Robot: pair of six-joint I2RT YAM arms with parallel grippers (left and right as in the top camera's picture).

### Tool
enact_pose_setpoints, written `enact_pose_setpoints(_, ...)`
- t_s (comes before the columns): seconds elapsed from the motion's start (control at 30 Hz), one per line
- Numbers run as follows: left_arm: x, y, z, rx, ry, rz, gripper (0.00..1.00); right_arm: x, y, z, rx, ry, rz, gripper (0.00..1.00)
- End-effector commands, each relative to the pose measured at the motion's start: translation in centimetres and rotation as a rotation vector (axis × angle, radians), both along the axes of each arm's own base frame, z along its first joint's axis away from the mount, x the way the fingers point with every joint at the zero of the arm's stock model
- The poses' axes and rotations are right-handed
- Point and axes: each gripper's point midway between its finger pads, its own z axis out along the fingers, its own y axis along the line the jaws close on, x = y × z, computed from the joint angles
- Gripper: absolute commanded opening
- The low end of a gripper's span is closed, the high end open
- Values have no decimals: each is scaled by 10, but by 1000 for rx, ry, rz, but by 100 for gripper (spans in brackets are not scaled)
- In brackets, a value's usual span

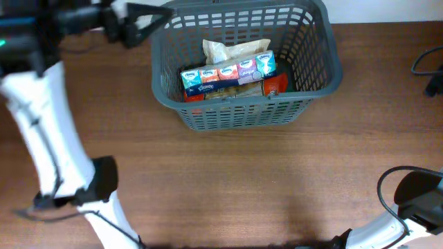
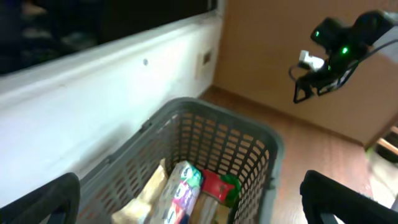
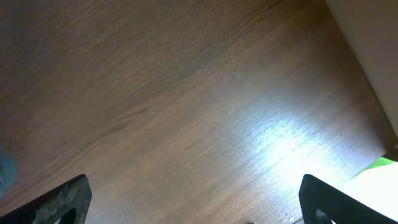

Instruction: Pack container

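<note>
The container [image 1: 315, 81], a large dark grey slotted basket, stands at the back middle of the table. Inside lie a row of tissue packs [image 1: 228, 72], a beige bag [image 1: 225, 50] behind them and a red and green packet [image 1: 275, 84] at the front right. My left gripper [image 1: 149, 21] is open and empty, raised beside the container's back left corner. Its wrist view looks down into the container [image 2: 273, 146] at the tissue packs [image 2: 183, 190]. My right gripper is out of the overhead view; in its wrist view the fingers [image 3: 193, 205] are wide open over bare table.
The wooden table [image 1: 242, 180] spreads in front of the container. A white wall [image 2: 93, 106] runs behind the container. A black cable [image 1: 426, 62] lies at the right edge. The right arm's base [image 1: 415, 197] sits at the front right corner.
</note>
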Motion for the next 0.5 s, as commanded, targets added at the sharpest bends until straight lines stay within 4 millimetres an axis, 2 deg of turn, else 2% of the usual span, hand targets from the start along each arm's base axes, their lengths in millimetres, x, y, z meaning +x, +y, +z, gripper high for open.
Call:
enact_pose_setpoints(0.0,-54,28,37,5,-35,112,99,-1,0,1,5,-6,-10,99)
enact_pose_setpoints(0.07,-73,43,37,20,3,197,99,-1,0,1,5,-6,-10,99)
enact_pose_setpoints(0.1,-88,55,33,48,35,275,99,-1,0,1,5,-6,-10,99)
enact_pose_setpoints(0.17,-103,70,38,43,76,405,99,-1,0,1,5,-6,-10,99)
enact_pose_setpoints(0.3,-149,72,64,83,-44,511,99,-1,0,1,5,-6,-10,99)
enact_pose_setpoints(0.47,-194,86,80,180,-162,744,99,-1,0,1,5,-6,-10,99)
